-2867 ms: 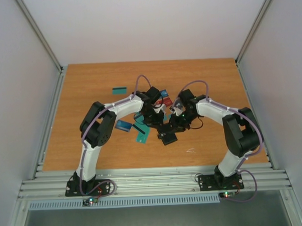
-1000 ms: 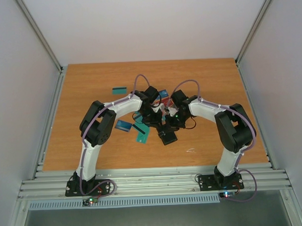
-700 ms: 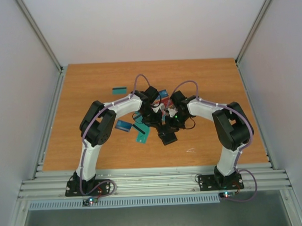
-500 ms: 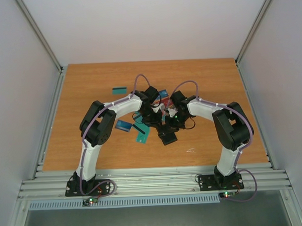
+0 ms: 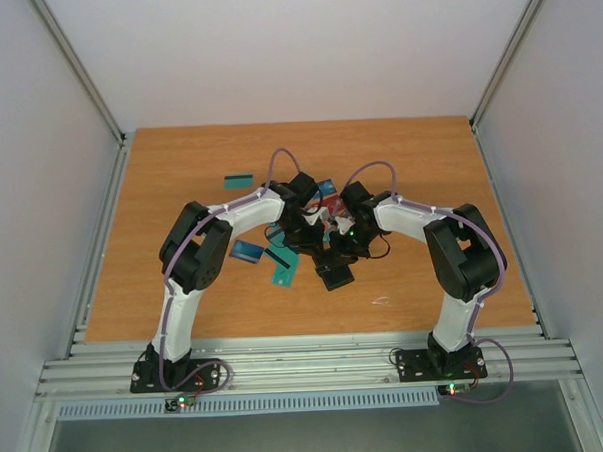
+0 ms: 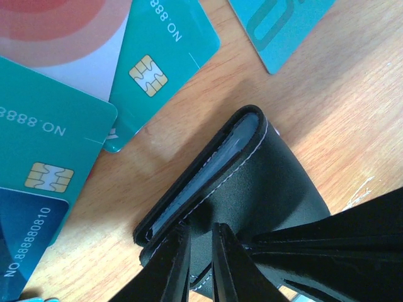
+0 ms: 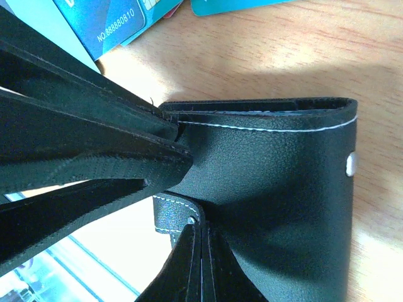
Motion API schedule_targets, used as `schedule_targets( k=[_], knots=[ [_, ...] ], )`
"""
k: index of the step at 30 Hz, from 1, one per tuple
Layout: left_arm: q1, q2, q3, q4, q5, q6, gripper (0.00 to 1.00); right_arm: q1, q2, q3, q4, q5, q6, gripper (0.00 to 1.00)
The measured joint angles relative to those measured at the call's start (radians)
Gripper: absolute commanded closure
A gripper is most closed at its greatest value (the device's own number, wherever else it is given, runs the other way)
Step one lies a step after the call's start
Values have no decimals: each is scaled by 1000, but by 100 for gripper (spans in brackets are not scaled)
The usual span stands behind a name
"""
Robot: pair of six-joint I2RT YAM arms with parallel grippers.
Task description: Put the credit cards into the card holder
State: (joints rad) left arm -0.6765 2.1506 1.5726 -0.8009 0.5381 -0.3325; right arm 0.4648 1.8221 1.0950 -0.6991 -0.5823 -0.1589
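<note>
The black card holder [image 6: 264, 182] lies closed on the wood, with a grey-blue lining showing along its edge. My left gripper [image 6: 200, 229] is shut on one of its flaps. In the right wrist view the holder [image 7: 283, 207] fills the middle and lower part of the frame. My right gripper [image 7: 201, 229] is shut, its tips pressed together at the small stitched strap tab [image 7: 171, 214]; whether it pinches any leather I cannot tell. Credit cards lie around: teal ones [image 6: 157, 50], a blue one [image 6: 25, 245] and a red-and-white one [image 6: 56, 31]. From above, both grippers meet over the holder [image 5: 336, 276].
More cards lie left of the holder: a teal one [image 5: 284, 270], a blue-teal one [image 5: 247, 251] and a lone teal one [image 5: 238, 179] farther back. Red and blue cards [image 5: 330, 195] sit behind the grippers. Grey walls bound the table [image 5: 185, 311].
The right arm has moved down a little beside the left gripper over the holder. Over the last second both arms have stayed nearly still.
</note>
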Motion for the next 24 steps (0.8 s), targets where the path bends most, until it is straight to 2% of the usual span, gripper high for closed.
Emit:
schedule_targets(
  k=[24],
  knots=[
    [-5,8,16,-18,-11,0,88,0,-20,4,-35,-1,13,99]
  ],
)
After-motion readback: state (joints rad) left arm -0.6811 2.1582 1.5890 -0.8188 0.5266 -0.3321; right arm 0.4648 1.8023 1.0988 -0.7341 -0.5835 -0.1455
